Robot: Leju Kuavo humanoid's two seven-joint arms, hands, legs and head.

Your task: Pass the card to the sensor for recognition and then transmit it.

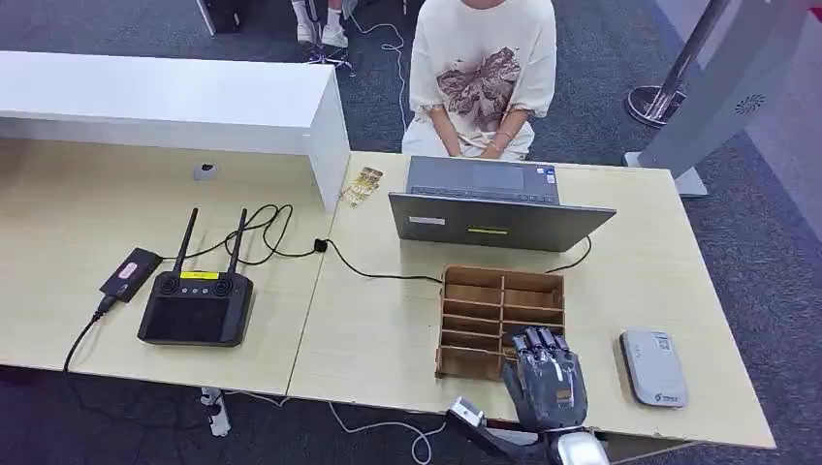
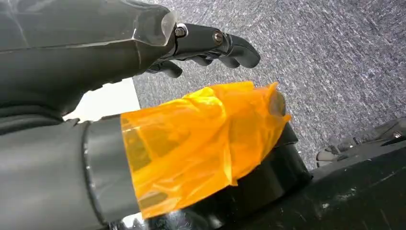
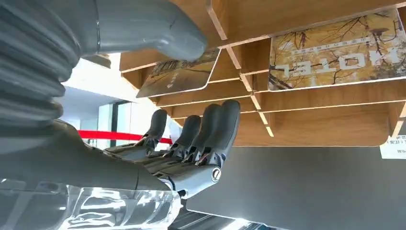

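The task looks to be at its very beginning: no card is lifted yet, and nothing has reached the sensor.

Nearest to the robot, the right hand (image 1: 545, 383) sits at the near edge of the wooden card rack (image 1: 501, 318), over its near right corner. In the right wrist view its dark fingers (image 3: 210, 132) are stretched out side by side and a little apart, and the thick grey thumb (image 3: 158, 28) lies close to the nearest card (image 3: 179, 76); whether it already touches the card cannot be told. The hand holds nothing. The left hand (image 2: 210, 45) hangs low above grey carpet, its fingers curled loosely and empty, with a crinkled orange film (image 2: 201, 143) wrapped around a black part at its wrist.

The rack is of thin light plywood with straight dividers that make shallow slots. The nearest card is flat, dark and glossy with rounded corners, and leans in one slot. A second card (image 3: 337, 50), printed with yellow autumn leaves, lies in a neighbouring slot.

Just to the right of the rack, on the pale wood-grain tabletop (image 1: 388, 329), rests a small grey reader (image 1: 653, 366) with rounded corners and a smooth plastic shell, probably the sensor. What is left is to grasp the card, to bring it to the reader and to pass it on.

Farther away stands an open grey laptop (image 1: 499, 208), and behind it sits a person (image 1: 483, 73) in a cream shirt.
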